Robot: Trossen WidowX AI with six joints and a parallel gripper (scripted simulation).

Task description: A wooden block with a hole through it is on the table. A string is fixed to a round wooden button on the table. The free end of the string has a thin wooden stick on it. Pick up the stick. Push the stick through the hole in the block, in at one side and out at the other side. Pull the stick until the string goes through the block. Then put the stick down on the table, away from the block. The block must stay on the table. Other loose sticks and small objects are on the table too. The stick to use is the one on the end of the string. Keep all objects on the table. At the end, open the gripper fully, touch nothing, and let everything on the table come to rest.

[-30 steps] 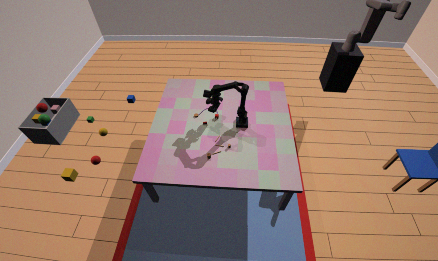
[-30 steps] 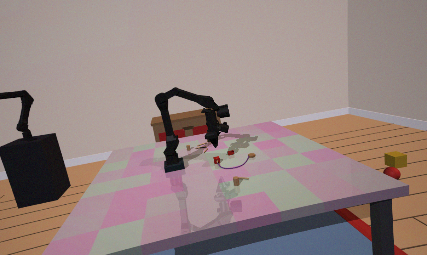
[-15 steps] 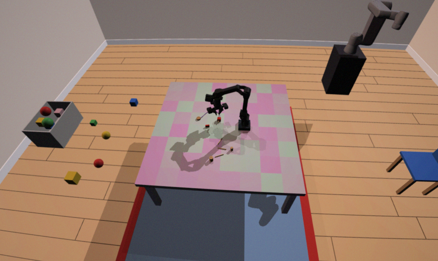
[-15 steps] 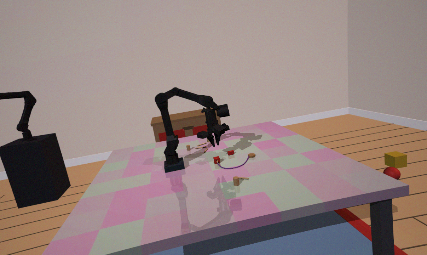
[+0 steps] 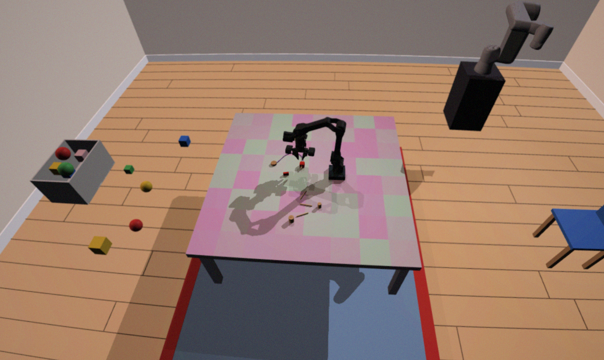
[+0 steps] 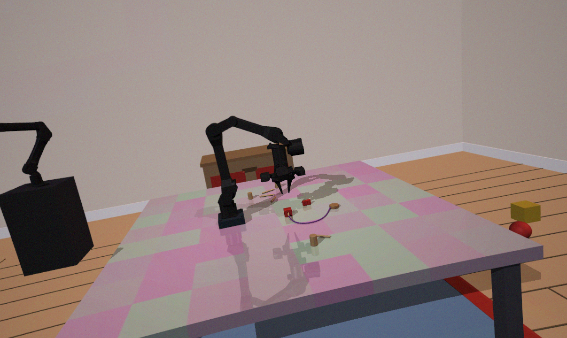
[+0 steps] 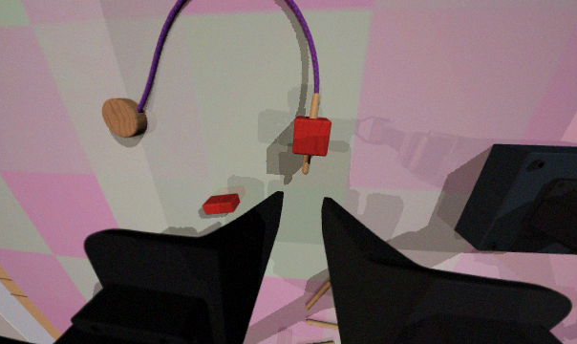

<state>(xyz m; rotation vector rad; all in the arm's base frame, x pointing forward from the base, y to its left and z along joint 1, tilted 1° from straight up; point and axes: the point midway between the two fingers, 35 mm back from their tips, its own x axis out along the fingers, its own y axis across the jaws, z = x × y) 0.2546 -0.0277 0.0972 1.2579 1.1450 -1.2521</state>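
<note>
Pink and pale-green squares cover the table (image 5: 340, 250) (image 6: 218, 311). In the wrist view, the wooden stick (image 7: 315, 106) runs through the red block (image 5: 302, 164) (image 6: 287, 212) (image 7: 311, 136), its tip out at six o'clock, the purple string (image 5: 285, 156) (image 6: 308, 222) (image 7: 312, 53) at twelve. Threading seems half done: the next move likely calls for gripping that tip and pulling. The end effector (image 5: 299, 158) (image 6: 285, 193) (image 7: 302, 201) hangs above, partly open, holding nothing. Its fingers hide part of the loose sticks (image 7: 319, 295); the string's bend is cut off.
</note>
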